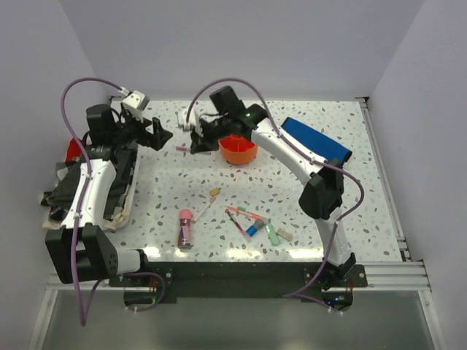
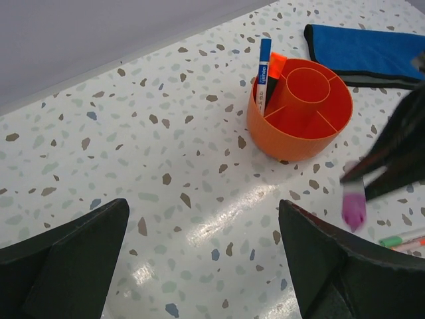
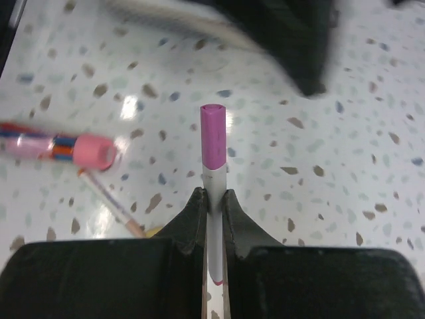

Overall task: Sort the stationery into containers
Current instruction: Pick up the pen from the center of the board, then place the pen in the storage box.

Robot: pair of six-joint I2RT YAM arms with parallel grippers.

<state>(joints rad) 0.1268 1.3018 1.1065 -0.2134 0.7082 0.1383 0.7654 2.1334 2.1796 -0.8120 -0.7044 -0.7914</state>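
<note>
While the right gripper (image 3: 212,197) is clamping a pink-capped marker (image 3: 214,133), the left gripper (image 2: 202,266) is hanging wide open with nothing between its fingers.
The marker's white barrel is sitting between the closed jaws, with the pink cap projecting beyond the fingertips; in the top view this gripper is hovering just beside the orange caddy (image 1: 238,151), on its left. The caddy is standing upright on the speckled table (image 1: 168,189), and a blue-capped marker (image 2: 264,66) and an orange marker (image 2: 277,65) are leaning in one ring compartment. Loose stationery is lying near the arm bases, well apart from the caddy: a pink-capped glue tube (image 1: 185,227), a cluster of pens (image 1: 244,217), a green marker (image 1: 272,232) and a beige eraser (image 1: 284,235).
</note>
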